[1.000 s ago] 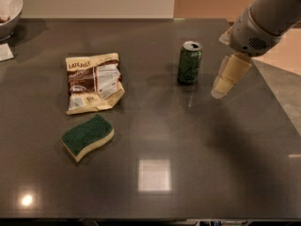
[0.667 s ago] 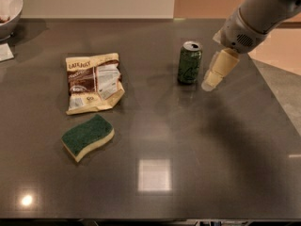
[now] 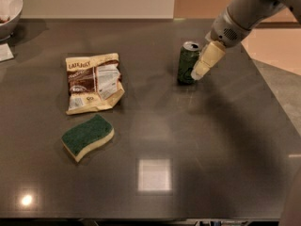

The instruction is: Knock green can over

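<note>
The green can [image 3: 188, 63] stands upright on the dark table [image 3: 197, 140], right of centre near the back. It is dark green with a silver top and pale swirls. My gripper [image 3: 199, 73] comes down from the upper right on the grey arm. Its cream fingers [image 3: 209, 58] point down-left and their tips are at the can's right side, touching or almost touching it.
A snack bag [image 3: 93, 81] lies flat at the left of centre. A green-and-yellow sponge [image 3: 88, 136] lies in front of it. A white bowl [image 3: 8, 8] sits at the back left corner with a paper slip [image 3: 5, 52] below it. The table's right edge [image 3: 270, 98] is near the arm.
My gripper has moved left, from well right of the can to right against its right side. The can still stands upright in the same spot.
</note>
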Motion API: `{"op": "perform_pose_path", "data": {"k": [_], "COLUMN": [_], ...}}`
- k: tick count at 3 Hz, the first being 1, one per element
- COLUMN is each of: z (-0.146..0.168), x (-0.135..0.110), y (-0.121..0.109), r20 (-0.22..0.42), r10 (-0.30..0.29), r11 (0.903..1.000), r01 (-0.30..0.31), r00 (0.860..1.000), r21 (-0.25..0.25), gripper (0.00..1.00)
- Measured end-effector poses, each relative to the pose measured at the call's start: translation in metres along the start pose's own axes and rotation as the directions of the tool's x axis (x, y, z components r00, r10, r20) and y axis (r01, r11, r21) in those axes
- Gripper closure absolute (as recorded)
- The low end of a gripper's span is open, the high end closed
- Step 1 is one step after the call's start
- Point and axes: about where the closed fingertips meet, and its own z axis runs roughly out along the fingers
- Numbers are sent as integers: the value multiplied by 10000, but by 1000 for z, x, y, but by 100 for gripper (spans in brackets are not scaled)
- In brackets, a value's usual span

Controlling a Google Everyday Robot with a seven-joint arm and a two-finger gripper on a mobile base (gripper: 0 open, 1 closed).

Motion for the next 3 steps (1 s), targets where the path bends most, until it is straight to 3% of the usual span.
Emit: {"op": "perform_pose_path", "data": {"k": [2,3], "z": [20,24], "x": [-14,-15], "y": [-16,-18], "r20": [808,1081], "r10": [349,449], "r11": [9993,9990], "r01": [-338,-438], "r00": [9961,9931], "r21": [-157,-127], "gripper": [0,18]}}
